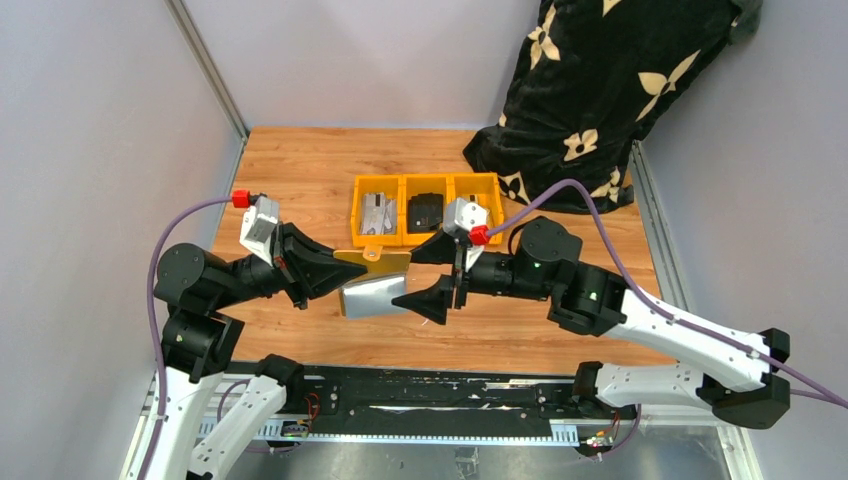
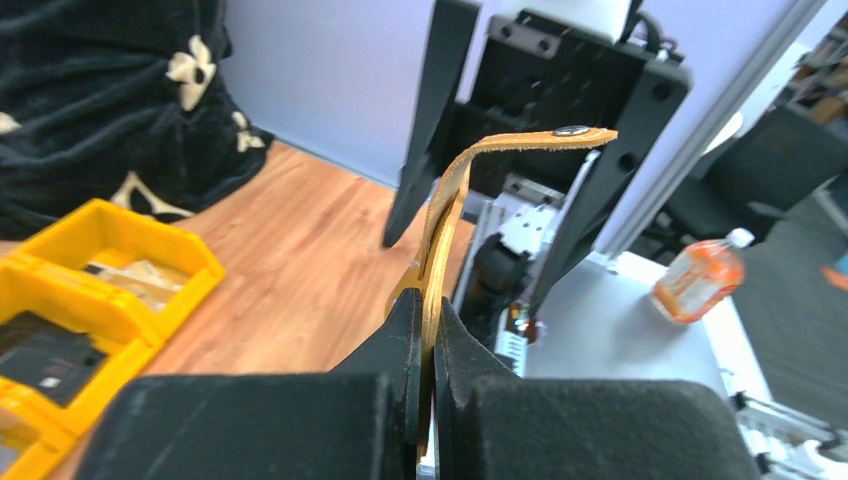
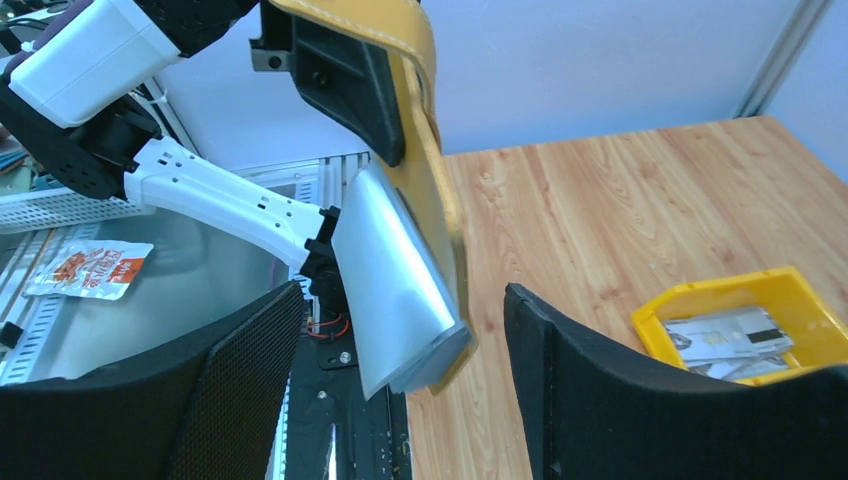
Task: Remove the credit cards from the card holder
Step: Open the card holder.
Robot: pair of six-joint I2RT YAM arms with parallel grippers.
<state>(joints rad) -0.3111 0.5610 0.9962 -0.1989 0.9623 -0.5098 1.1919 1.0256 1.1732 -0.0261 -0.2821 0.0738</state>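
Note:
My left gripper (image 1: 335, 272) is shut on the mustard-tan card holder (image 1: 375, 262) and holds it above the table. In the left wrist view its jaws (image 2: 428, 335) pinch the holder's leather edge (image 2: 440, 230), and the snap tab (image 2: 560, 135) bends over at the top. Silvery credit cards (image 1: 372, 298) stick out of the holder's lower side. My right gripper (image 1: 432, 276) is open around the holder's end. In the right wrist view the cards (image 3: 395, 270) and the holder (image 3: 425, 120) hang between the open fingers (image 3: 240, 390), touching neither.
A row of orange-yellow bins (image 1: 400, 238) stands behind the grippers, holding cards (image 1: 377, 212) and a black wallet (image 1: 427, 210). A black floral bag (image 1: 600, 90) lies at the back right. The bins also show in the wrist views (image 2: 150, 240) (image 3: 700, 300).

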